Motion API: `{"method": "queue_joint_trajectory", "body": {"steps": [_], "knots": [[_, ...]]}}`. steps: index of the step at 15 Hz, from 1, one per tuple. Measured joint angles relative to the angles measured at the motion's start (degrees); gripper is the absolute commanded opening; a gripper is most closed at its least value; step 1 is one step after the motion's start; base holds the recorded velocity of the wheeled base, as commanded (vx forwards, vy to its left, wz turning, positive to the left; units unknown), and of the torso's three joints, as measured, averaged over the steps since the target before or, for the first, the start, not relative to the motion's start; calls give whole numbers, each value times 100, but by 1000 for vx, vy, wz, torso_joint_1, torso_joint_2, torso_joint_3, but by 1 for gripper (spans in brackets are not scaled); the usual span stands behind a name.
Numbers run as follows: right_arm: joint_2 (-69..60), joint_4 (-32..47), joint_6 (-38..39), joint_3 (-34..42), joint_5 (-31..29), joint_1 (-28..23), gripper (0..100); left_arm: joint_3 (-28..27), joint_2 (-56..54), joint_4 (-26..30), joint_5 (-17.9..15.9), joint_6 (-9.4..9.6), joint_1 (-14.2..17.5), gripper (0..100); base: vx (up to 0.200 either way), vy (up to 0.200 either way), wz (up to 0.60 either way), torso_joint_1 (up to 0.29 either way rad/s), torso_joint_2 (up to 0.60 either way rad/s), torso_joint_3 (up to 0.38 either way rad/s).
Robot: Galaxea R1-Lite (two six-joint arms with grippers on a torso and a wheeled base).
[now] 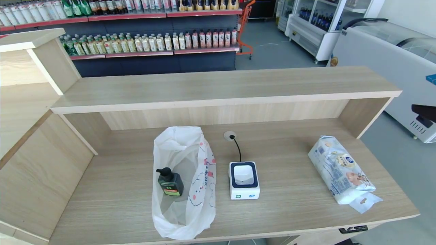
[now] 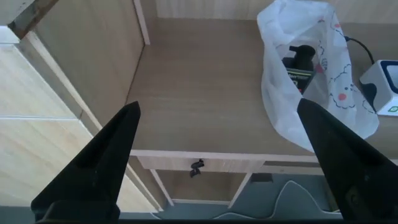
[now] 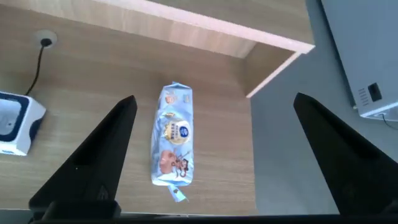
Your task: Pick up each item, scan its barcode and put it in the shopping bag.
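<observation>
Your right gripper is spread wide and holding nothing. The blue-white pack of baby wipes lies flat on the counter ahead of it, a little to the left. Your left gripper is wide too. The shopping bag, with the pump bottle inside, lies just ahead on its right.

Pump bottle btm hidden by bag wall; scanner cut by edge.
</observation>
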Motion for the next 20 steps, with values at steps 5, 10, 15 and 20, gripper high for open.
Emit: {"method": "queue_joint_trajectory", "body": {"steps": [5,10,15,20], "knots": [[730,-20,234,383,7,-859,100,-2,0,0,2,0,-2,100,0,0,0,0,0,0],[1876,-77,271,336,60,-1447,100,-6,0,0,0,0,0,100,0,0,0,0,0,0],[2848,-178,286,227,396,-1659,100,-5,0,0,0,0,0,100,0,0,0,0,0,0],[3552,-158,254,111,891,-1438,100,-5,0,0,0,2,-2,100,0,0,0,0,0,0]]}}
